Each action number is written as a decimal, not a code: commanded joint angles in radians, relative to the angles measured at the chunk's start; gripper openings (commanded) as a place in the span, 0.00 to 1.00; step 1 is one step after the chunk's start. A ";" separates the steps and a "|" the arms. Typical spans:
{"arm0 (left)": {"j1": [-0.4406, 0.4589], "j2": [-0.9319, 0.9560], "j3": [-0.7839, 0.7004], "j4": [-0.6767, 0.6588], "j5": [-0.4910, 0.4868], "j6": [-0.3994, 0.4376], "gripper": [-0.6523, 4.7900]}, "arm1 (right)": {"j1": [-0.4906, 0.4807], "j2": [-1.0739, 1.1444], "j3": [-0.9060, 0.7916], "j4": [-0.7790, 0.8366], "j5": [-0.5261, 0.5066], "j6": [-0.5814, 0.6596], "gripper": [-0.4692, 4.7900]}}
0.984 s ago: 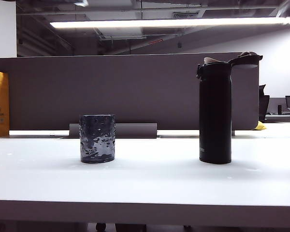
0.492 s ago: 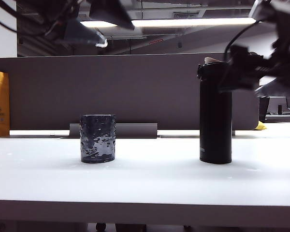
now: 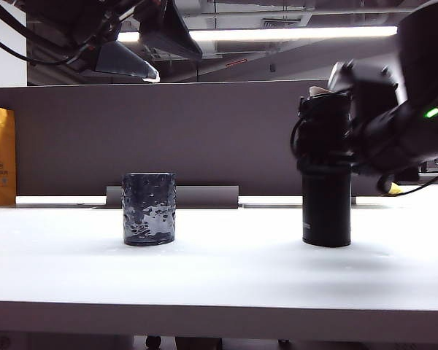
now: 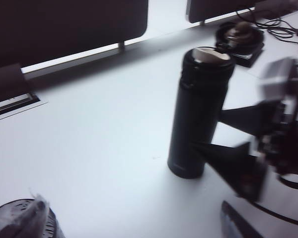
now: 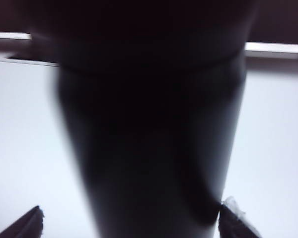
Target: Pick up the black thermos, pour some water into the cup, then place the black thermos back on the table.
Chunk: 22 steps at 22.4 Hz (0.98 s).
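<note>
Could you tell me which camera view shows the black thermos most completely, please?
The left wrist view: the black thermos shows whole, open lid to base. In the exterior view the right gripper covers its upper half. The right wrist view shows only a blurred dark close-up of its body.

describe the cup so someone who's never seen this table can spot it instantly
On the white table, in the exterior view, look left of centre, below the raised left pincer. There stands the cup: a short dark blue-grey tumbler. Its dimpled, translucent wall sets it apart from the tall, smooth black thermos on the right, which the open right pincer straddles.
</note>
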 commanded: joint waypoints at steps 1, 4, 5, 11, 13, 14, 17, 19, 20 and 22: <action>0.000 -0.002 0.006 0.008 0.001 0.004 1.00 | 0.002 0.051 0.054 0.025 0.013 -0.060 1.00; 0.000 -0.002 0.006 0.007 0.001 0.004 1.00 | 0.002 0.085 0.093 0.026 0.037 -0.073 1.00; 0.000 -0.002 0.006 0.006 0.001 0.004 1.00 | 0.002 0.090 0.101 0.024 0.047 -0.073 1.00; 0.000 -0.002 0.006 -0.025 0.001 0.003 1.00 | 0.001 0.120 0.121 0.027 0.109 -0.074 1.00; 0.000 -0.002 0.006 -0.051 0.001 0.004 1.00 | 0.001 0.144 0.121 0.047 0.117 -0.074 1.00; 0.000 -0.002 0.006 -0.060 0.000 0.004 1.00 | 0.000 0.167 0.121 0.085 0.117 -0.074 1.00; 0.000 -0.003 0.006 -0.075 0.000 0.004 1.00 | -0.001 0.197 0.151 0.113 0.109 -0.074 0.97; 0.000 -0.005 0.006 -0.097 0.000 0.003 1.00 | -0.003 0.197 0.172 0.116 0.109 -0.074 0.97; 0.000 -0.005 0.006 -0.105 0.001 0.003 1.00 | -0.003 0.197 0.180 0.096 0.110 -0.074 0.87; 0.000 -0.006 0.006 -0.113 0.000 0.003 1.00 | -0.003 0.197 0.180 0.091 0.109 -0.074 0.35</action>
